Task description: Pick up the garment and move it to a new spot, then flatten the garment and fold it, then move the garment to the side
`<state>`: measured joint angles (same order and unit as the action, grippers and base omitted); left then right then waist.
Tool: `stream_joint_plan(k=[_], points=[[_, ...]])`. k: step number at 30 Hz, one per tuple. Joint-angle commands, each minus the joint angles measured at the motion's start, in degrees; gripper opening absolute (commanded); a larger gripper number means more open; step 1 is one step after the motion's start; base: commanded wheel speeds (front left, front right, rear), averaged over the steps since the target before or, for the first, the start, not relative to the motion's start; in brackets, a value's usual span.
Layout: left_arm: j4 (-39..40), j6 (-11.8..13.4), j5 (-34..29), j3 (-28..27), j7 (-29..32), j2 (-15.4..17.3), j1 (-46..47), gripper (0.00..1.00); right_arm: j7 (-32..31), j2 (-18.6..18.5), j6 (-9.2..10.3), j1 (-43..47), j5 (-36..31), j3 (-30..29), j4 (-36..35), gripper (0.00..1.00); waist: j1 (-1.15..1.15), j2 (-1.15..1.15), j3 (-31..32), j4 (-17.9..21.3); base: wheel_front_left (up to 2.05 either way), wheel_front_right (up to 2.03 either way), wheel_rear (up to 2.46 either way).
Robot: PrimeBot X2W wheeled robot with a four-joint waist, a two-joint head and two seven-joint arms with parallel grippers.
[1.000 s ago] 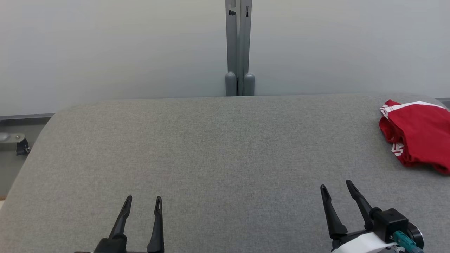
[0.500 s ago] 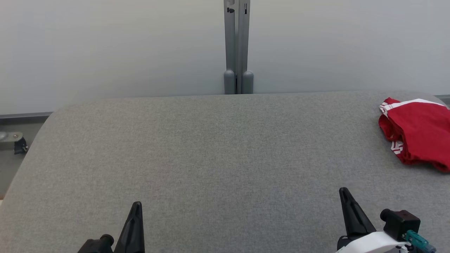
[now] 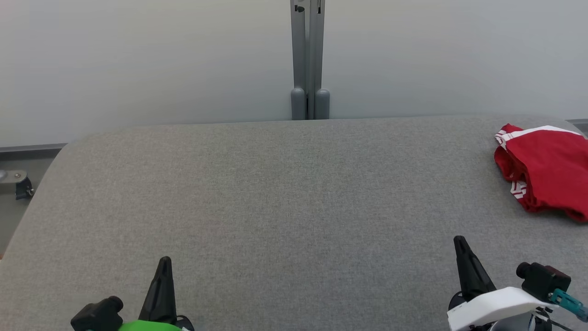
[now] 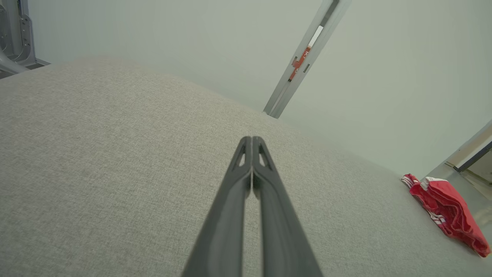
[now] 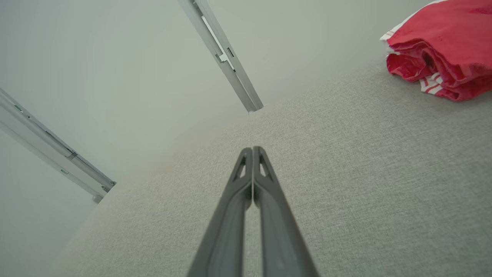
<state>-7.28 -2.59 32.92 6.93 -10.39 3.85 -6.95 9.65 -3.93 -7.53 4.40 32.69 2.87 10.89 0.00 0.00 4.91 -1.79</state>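
1. Far left, just off the table's edge, one small metal bracket [image 3: 16, 184] sits low by the wall [image 3: 138, 69]. I'd say it plays no part in the job.
2. The left gripper [image 3: 164, 263] hovers at the near edge of the grey cloth-topped table [image 3: 275, 193]. Its two dark fingers [image 4: 230, 200] are pressed flat together with nothing between them. It is well apart from the garment, so I judge it to be waiting out of the way rather than working.
3. At the middle back, two grey upright posts stand side by side behind the table against the pale wall. They look like the join between two screen panels.
4. The right gripper [image 3: 460, 243] hangs over the near right of the table, its fingers likewise closed tip to tip and empty. It is the nearer of the two to the garment but clear of it, with bare cloth between.
5. Far right, the red garment [image 3: 544, 170] with white stripes lies near the table's back right corner, partly running out of the head view. It is bunched in loose layers, not spread flat. That fits two readings: a heap waiting to be fetched, or a folded piece already put aside. I can't settle which.
6. The count: one garment, two grippers with two fingers apiece, one table, two posts at the middle back, one bracket.
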Motion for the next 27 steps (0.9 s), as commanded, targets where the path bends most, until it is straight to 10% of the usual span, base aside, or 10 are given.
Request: stream_joint_plan(k=[1,27], points=[[0.4,-0.5,2.6,-0.6,0.4,0.5,2.1,0.0,-0.5,-0.3,0.01,-1.8,2.5,-0.4,-0.6,0.0,0.0,0.0,-0.1,0.0,0.0,0.0,0.0],[-1.9,-2.1,23.7,-3.7,5.1,1.1,6.2,0.0,-5.4,-0.4,0.02,-5.0,23.2,-2.9,0.6,0.0,0.0,0.0,-1.4,0.5,0.0,0.0,0.0]])
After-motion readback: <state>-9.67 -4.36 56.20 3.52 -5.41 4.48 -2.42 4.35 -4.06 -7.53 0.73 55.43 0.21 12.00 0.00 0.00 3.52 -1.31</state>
